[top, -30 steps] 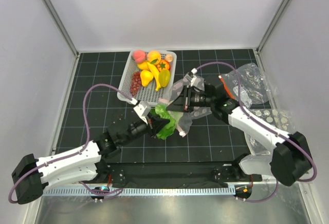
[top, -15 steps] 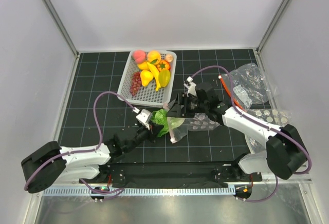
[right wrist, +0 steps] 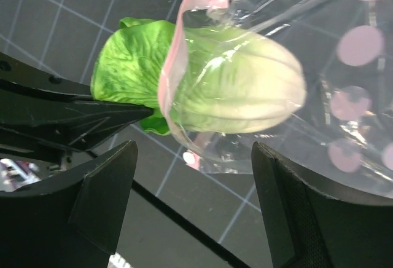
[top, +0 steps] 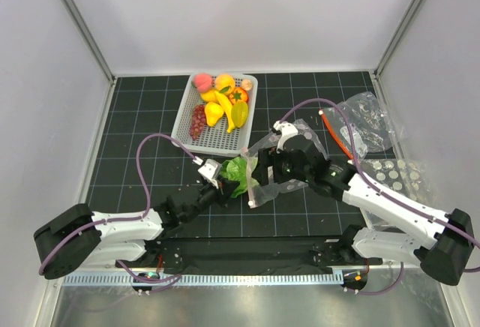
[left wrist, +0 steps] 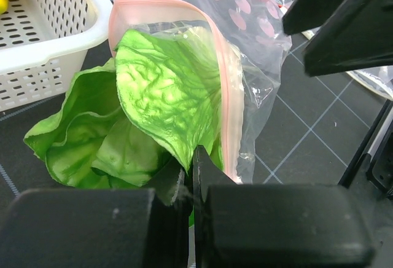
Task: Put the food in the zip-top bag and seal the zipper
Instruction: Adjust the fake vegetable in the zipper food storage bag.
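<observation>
"Where is the top view sitting?"
"I'm looking down from behind the table's [top: 135, 117] near edge. Both wrist cameras are facing one cabbage [left wrist: 166, 96] up close, from opposite sides."

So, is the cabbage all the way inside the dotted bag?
No: the cabbage has its leafy end outside the zip-top bag, past the zipper.

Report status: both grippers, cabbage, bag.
Left gripper shut on green leafy plastic cabbage, part inside dotted clear bag. Right gripper open, empty. Pink zipper unsealed.
</observation>
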Robot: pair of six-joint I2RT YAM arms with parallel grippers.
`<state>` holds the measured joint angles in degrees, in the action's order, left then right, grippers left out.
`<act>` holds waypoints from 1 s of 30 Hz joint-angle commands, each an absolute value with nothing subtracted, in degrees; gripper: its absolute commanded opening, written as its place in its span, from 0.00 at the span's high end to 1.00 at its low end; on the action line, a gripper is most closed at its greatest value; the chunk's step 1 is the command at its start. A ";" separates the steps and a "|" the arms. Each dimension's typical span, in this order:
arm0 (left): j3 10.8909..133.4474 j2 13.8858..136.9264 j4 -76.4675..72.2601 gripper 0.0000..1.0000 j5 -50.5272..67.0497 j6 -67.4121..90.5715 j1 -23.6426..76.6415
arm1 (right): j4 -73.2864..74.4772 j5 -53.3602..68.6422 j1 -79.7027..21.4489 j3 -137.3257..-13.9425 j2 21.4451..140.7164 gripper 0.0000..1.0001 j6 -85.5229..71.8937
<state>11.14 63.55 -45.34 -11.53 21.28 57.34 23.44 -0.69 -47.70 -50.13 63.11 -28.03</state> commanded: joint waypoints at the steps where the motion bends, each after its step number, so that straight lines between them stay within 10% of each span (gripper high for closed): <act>1: 12.04 63.54 -51.42 1.00 -12.22 21.80 57.13 | 25.40 -10.36 -49.39 -49.66 59.42 0.18 -24.96; 9: 12.13 63.54 -51.33 1.00 -11.16 22.85 57.13 | 26.45 -26.23 -64.66 -47.55 59.58 0.25 -25.48; 30: 12.39 63.02 -49.05 1.00 -10.11 24.17 57.13 | 20.76 -63.01 -85.25 -47.82 88.94 0.05 -43.78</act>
